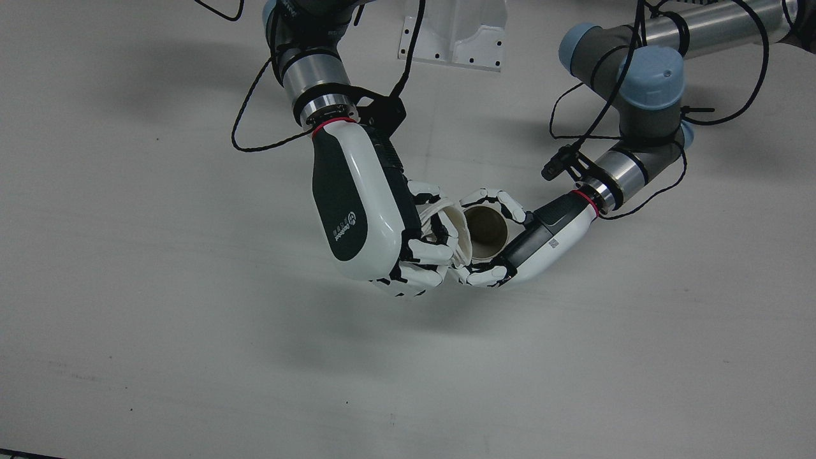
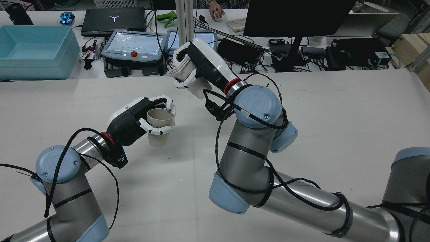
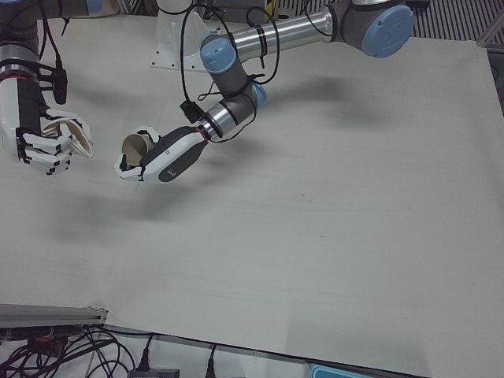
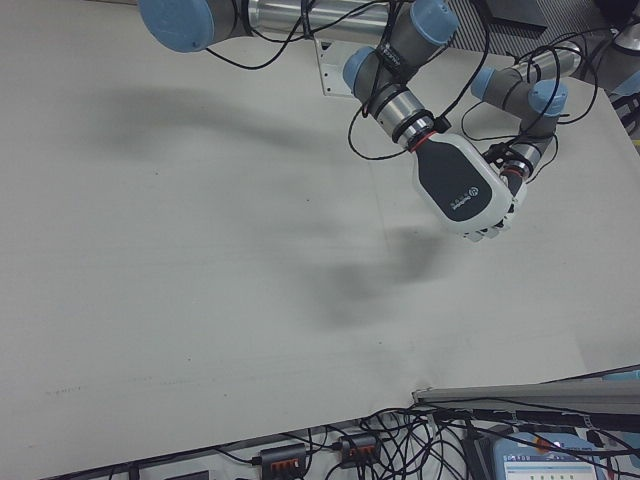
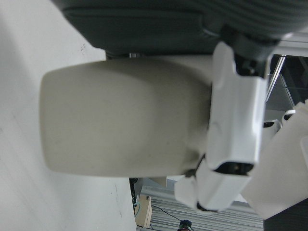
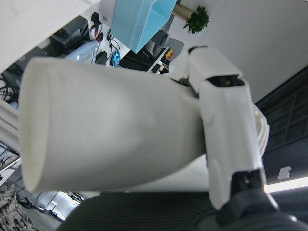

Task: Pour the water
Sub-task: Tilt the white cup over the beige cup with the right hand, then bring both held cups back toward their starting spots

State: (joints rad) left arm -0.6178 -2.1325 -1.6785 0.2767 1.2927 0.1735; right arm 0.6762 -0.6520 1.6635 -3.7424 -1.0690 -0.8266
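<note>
My left hand [image 1: 542,241] is shut on a beige cup [image 1: 488,231] and holds it upright above the table, mouth open upward; it also shows in the rear view [image 2: 160,126]. My right hand [image 1: 363,210] is shut on a white cup [image 1: 458,234], tipped on its side with its mouth toward the beige cup's rim. In the rear view the right hand [image 2: 198,67] sits higher than and beyond the left hand [image 2: 134,119]. The hand views show the beige cup [image 5: 125,125] and the white cup [image 6: 106,130] up close. I see no water.
A white mounting bracket [image 1: 456,38] stands at the robot's side of the table. Black cables [image 1: 255,134] hang from both wrists. Beyond the table's far edge are a teal bin [image 2: 33,50], teach pendants [image 2: 134,45] and a monitor [image 2: 295,16].
</note>
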